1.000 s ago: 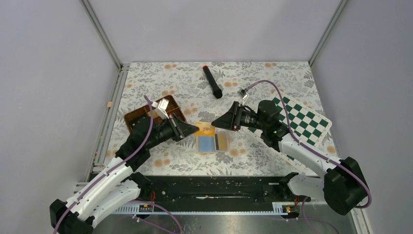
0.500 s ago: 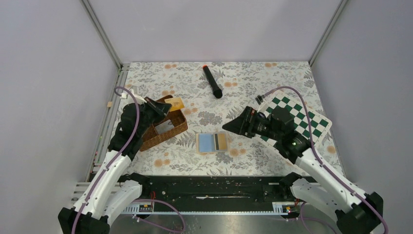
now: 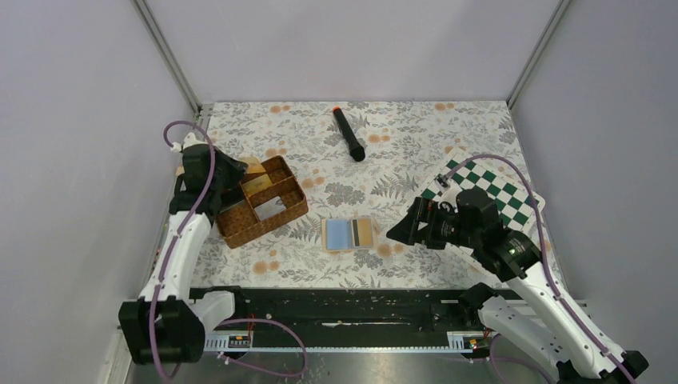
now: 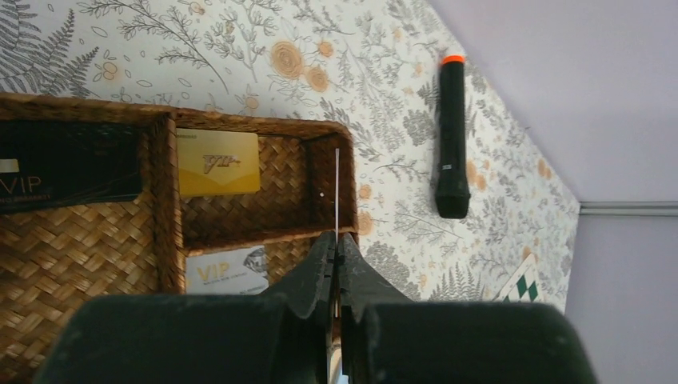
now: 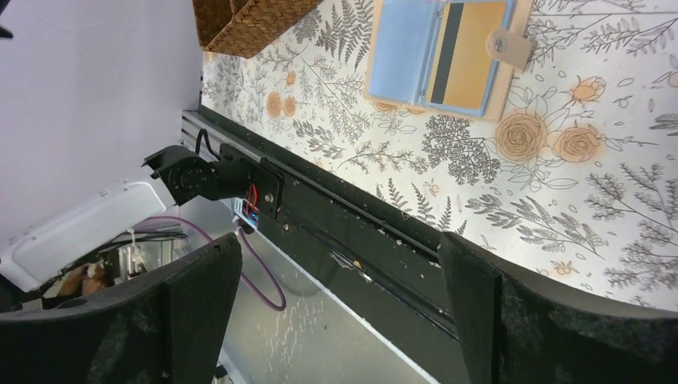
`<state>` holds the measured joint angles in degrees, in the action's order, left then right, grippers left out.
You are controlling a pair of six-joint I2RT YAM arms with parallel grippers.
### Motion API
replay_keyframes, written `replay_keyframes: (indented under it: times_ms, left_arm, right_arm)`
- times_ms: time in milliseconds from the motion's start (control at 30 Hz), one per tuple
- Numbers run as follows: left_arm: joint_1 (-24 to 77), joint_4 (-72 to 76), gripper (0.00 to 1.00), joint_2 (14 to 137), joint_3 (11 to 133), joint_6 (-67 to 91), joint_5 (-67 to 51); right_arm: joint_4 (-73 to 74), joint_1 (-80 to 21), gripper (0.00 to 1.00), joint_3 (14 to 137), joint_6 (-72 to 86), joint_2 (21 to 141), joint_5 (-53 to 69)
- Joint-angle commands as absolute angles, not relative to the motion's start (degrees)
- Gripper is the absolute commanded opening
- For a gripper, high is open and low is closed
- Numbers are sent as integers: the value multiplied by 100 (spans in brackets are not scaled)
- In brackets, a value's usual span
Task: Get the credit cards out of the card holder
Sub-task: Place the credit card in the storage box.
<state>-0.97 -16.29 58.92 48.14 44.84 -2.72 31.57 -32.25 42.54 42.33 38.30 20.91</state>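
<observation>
The tan card holder (image 3: 349, 234) lies open flat on the floral mat. In it is a yellow-gold credit card with a dark stripe (image 5: 472, 56). My left gripper (image 3: 238, 171) hangs over the far left of the woven basket (image 3: 264, 212), shut on a thin card (image 4: 337, 192) seen edge-on between its fingertips. My right gripper (image 3: 404, 228) is wide open to the right of the holder, clear of it, with nothing between its fingers (image 5: 200, 304).
Three VIP cards lie in the basket's compartments: gold (image 4: 217, 162), black (image 4: 56, 176) and white (image 4: 228, 272). A black marker with an orange tip (image 3: 348, 134) lies at the back. The green-white chequered board (image 3: 488, 192) sits under the right arm.
My left arm swung left from the holder to over the basket, carrying the card. My right gripper opened and drew back to the right and nearer the front.
</observation>
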Motion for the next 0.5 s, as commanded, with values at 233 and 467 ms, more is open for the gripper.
replay_keyframes:
  times_ms: [233,467]
  left_arm:
    - [-389,-1274,0,6992,5283,4026,-935]
    - [-404,-931,0,7413,5258,4126,-708]
  right_arm:
    - [4339,-3215,99,5724,3064,4738,1375]
    - [4370,-3208,100,6126,2742,5298,1467]
